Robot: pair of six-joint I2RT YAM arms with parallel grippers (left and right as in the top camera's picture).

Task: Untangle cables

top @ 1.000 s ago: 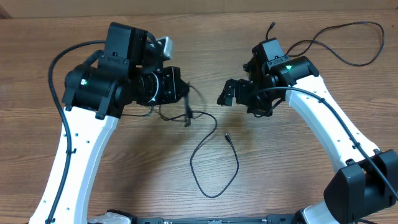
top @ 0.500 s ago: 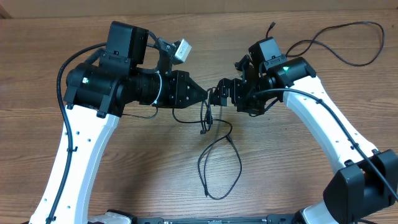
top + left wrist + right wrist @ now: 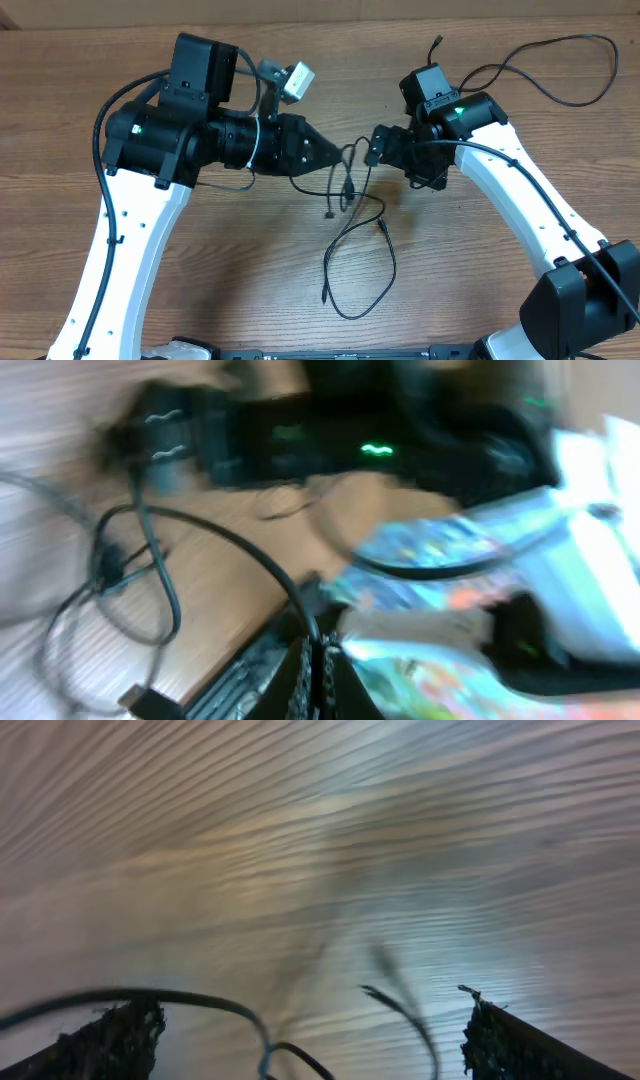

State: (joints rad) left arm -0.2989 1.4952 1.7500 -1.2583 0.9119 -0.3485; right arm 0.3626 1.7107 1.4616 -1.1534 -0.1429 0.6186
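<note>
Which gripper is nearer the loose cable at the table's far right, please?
Right. The right gripper sits left of the loose cable; the left gripper, shut on the tangled cables, is farther left.

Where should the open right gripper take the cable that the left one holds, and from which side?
Probably the raised strand of cable just beyond the left gripper, approached from the side where the right gripper is. There it hangs clear of the table, so open jaws can straddle it; the loop below lies flat.
</note>
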